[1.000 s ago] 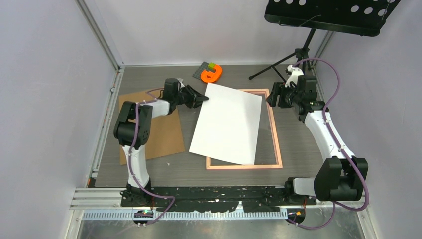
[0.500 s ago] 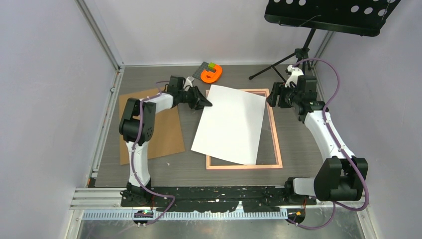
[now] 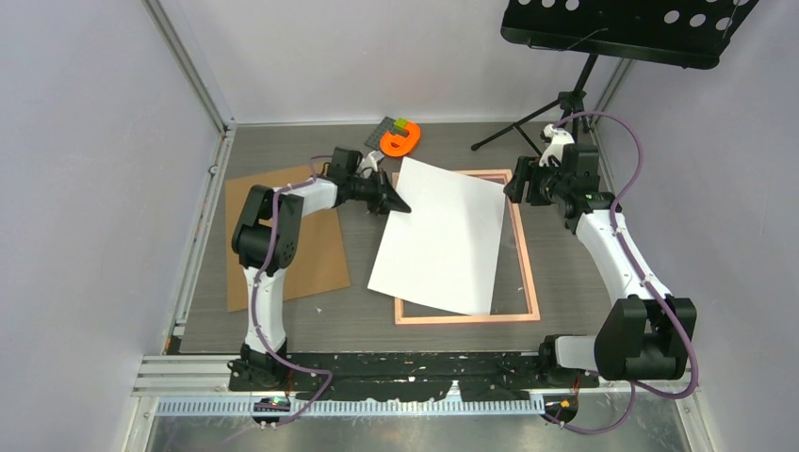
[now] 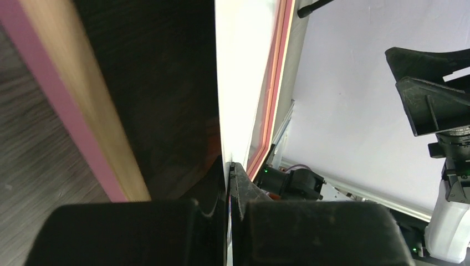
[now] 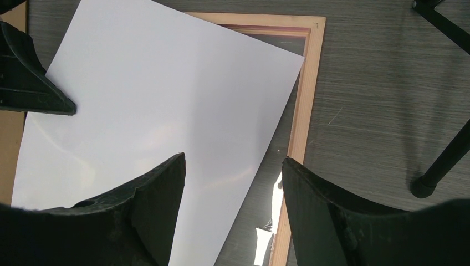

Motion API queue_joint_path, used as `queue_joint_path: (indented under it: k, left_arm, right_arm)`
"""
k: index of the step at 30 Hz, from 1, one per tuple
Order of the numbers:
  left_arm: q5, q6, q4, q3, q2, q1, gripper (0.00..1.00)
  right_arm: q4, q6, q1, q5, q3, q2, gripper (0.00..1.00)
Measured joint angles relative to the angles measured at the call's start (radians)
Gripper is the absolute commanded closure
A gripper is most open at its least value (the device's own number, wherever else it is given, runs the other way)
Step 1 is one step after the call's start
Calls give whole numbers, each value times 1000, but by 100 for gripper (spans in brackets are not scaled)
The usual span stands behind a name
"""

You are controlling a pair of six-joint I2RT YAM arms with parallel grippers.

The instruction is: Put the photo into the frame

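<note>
Seemingly mid-placement: the photo [image 3: 438, 235] lay blank side up, skewed across the frame [image 3: 443, 319] on the table [image 3: 575, 292], its left edge overhanging the frame's left rail. The left gripper [image 3: 394, 202] pinched the photo's far-left edge, fingers closed on the sheet. The right gripper [image 3: 513, 188] hovered above the frame's far right corner, fingers spread wide, holding nothing. Next, the sheet would likely need turning square and sliding right to sit within the rails.

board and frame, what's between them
In the top view, a strip of bare table lies between board and frame; the photo overhangs it, and the left gripper reaches across, pinching the photo's edge.
</note>
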Motion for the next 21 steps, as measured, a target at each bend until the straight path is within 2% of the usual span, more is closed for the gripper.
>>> queue_joint_path:
  k: [10,16,21]
  left_arm:
    - [-77,-212,241,-255,-94,32,100]
    - [-155,-307,344,-275,-137,32,100]
    - [-203,-330,366,-266,-146,21,100]
  right_arm:
    - [7,3,0,0,-10,-7,30]
    - [13,4,0,0,-18,-17,30]
    - [16,4,0,0,-25,-21,30]
